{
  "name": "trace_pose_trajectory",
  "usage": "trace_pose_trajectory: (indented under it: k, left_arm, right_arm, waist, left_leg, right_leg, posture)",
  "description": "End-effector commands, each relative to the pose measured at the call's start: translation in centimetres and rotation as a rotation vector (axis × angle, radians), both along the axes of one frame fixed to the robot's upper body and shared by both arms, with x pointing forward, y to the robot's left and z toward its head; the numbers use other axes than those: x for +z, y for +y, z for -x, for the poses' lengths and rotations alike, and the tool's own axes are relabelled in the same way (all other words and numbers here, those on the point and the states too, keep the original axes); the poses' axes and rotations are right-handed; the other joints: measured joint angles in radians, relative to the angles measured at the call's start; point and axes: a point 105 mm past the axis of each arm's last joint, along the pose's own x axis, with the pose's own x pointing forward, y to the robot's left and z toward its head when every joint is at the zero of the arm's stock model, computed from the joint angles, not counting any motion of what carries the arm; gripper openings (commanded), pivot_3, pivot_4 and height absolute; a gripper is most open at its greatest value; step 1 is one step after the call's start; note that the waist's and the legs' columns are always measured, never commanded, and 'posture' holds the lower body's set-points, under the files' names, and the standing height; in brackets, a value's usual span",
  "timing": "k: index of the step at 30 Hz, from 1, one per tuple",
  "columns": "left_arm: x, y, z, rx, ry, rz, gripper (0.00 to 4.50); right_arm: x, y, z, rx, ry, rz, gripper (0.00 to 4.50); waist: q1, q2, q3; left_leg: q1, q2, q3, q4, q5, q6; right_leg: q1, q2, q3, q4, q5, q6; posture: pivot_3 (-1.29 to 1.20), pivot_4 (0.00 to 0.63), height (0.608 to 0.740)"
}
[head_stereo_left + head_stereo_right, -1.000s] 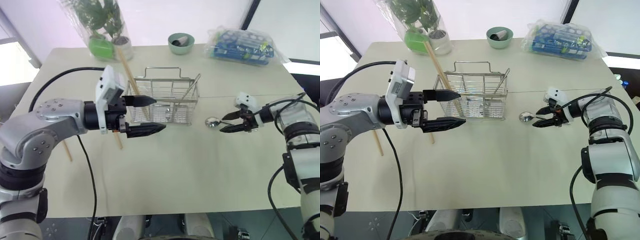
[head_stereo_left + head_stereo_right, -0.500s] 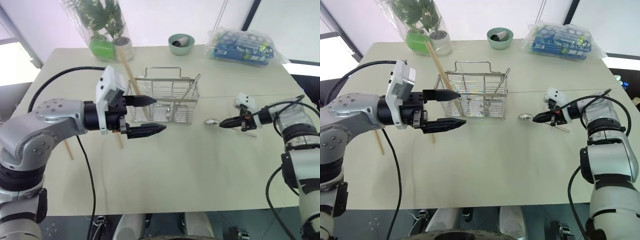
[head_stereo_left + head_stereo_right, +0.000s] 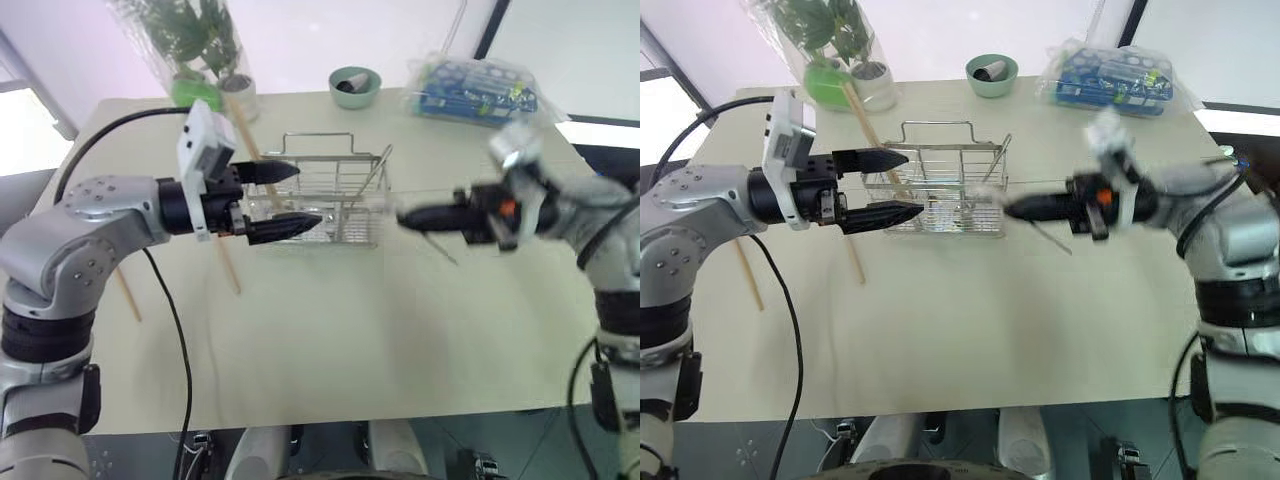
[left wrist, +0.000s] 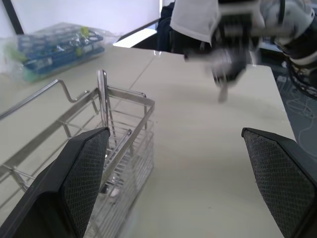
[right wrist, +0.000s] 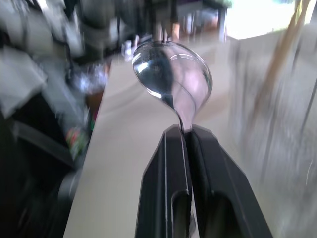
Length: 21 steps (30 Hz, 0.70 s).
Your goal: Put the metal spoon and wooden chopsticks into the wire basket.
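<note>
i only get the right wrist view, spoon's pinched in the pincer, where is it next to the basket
Observer: The right pincer with the metal spoon is off the table, just beside the wire basket's right end, not over it.
Operator: anything in the basket already
Observer: A thin metal utensil handle leans in its right end.
Operator: and the left pincer
Observer: The left pincer is open, at the basket's left end.

We find no text, label, brand, number or sign that we can read anywhere. The clear packet (image 3: 478,88) at the table's far side carries blue and green print, but we cannot read it.
</note>
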Motion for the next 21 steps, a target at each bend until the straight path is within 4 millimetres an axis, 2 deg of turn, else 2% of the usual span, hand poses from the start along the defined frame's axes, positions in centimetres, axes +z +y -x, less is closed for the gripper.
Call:
trace_pose_trajectory:
  k: [1,3,8,13,20,21]
  left_arm:
    - [1.0,-0.1,0.0,-0.003,-0.056,0.012,4.5]
    - [1.0,-0.1,-0.1,-0.002,-0.06,0.012,4.5]
    - [1.2,0.0,-0.4,0.016,-0.071,0.021,4.5]
    - [1.4,0.3,-0.6,0.041,-0.078,0.033,4.5]
    - [1.6,0.6,-0.6,0.069,-0.088,0.038,4.5]
    - [1.7,0.6,-0.7,0.072,-0.089,0.04,4.5]
  right_arm:
    - [3.8,0.2,-2.6,-0.163,-0.022,-0.207,0.01]
    - [4.4,0.5,-3.9,-0.226,-0.035,-0.249,0.01]
    - [4.0,1.5,-6.0,-0.32,-0.053,-0.284,0.01]
    - [1.9,2.8,-7.3,-0.356,-0.036,-0.274,0.01]
    - [-0.3,2.3,-9.0,-0.423,0.051,-0.315,0.01]
    - [-0.4,2.2,-9.1,-0.433,0.059,-0.325,0.33]
  waist:
    - [0.004,0.0,0.0]
    - [0.009,-0.002,0.0]
    - [0.02,-0.002,0.0]
    - [0.01,-0.002,0.001]
    - [-0.003,-0.002,0.001]
    - [-0.003,-0.002,0.001]
  left_leg:
    - [-0.001,0.0,0.0,0.0,0.0,0.0]
    - [-0.002,-0.001,0.0,0.0,0.0,0.001]
    - [-0.008,-0.002,0.001,0.0,0.003,0.0]
    - [-0.009,-0.001,0.001,-0.001,0.004,-0.002]
    - [-0.003,-0.001,0.001,0.0,0.004,-0.001]
    - [-0.003,-0.001,0.001,0.0,0.004,-0.001]
  right_leg:
    - [0.0,0.0,0.0,-0.001,0.0,0.0]
    - [-0.004,0.0,0.0,-0.002,0.001,0.002]
    - [-0.007,0.001,0.0,-0.001,0.004,0.006]
    - [-0.01,0.002,0.0,0.003,0.004,0.006]
    - [-0.007,0.002,0.0,0.009,0.004,0.005]
    - [-0.008,0.002,0.0,0.009,0.004,0.005]
  posture:
    - [0.0,0.15,0.687]
    - [0.0,0.15,0.687]
    - [0.0,0.15,0.687]
    - [0.0,0.15,0.687]
    - [0.0,0.15,0.687]
    - [0.0,0.15,0.687]
